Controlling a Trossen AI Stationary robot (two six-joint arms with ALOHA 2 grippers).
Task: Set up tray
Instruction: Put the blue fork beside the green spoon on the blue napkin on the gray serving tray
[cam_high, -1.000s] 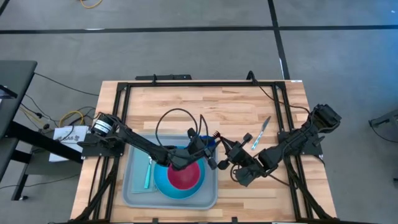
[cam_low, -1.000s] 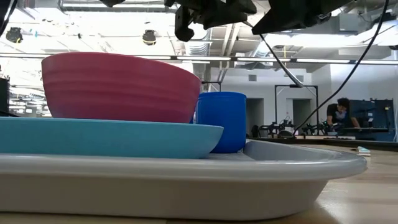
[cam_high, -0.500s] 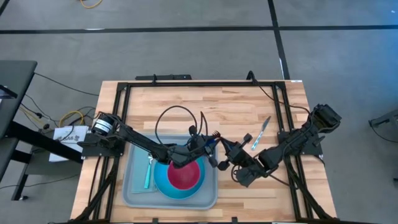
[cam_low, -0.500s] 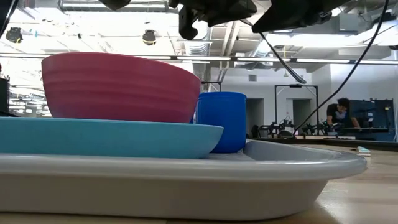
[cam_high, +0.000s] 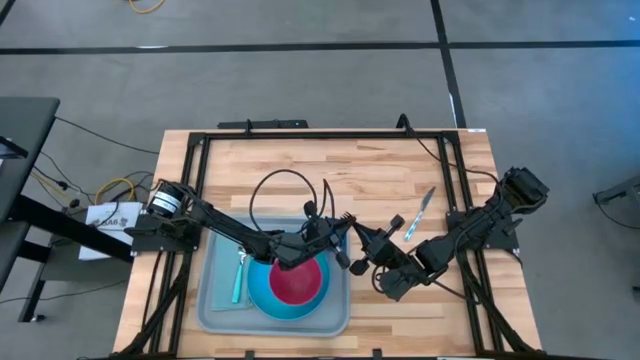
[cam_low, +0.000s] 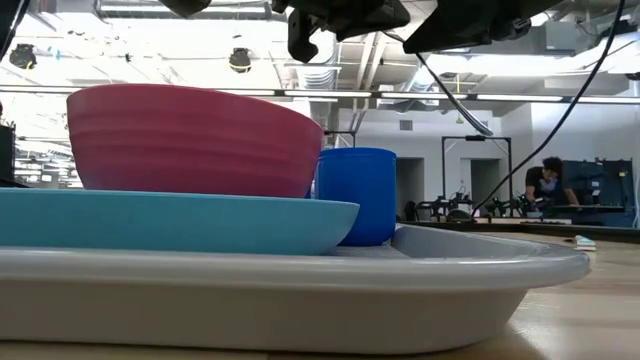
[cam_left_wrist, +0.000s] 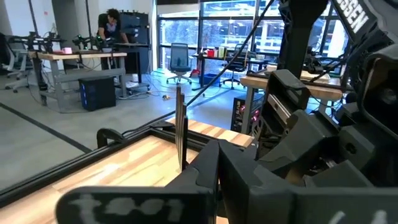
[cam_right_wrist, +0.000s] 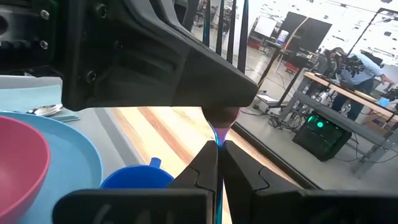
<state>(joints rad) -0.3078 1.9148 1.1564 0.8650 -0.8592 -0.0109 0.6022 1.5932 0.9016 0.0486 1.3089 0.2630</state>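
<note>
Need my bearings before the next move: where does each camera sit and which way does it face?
High: above table, straight down; both arms, tray.
Low: table height, level across tray; arms overhead.
Left wrist: past left claw toward the right arm.
Right wrist: past right claw, shut on thin utensil.
Shared: low and right wrist both show pink bowl, blue cup.

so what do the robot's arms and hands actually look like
Both arms are dark, nearly black, jointed links. The left arm has a round silver-capped base joint and a thin black cable looping over it. The right arm is blocky. The right hand has angular black fingers, as does the left hand.
</note>
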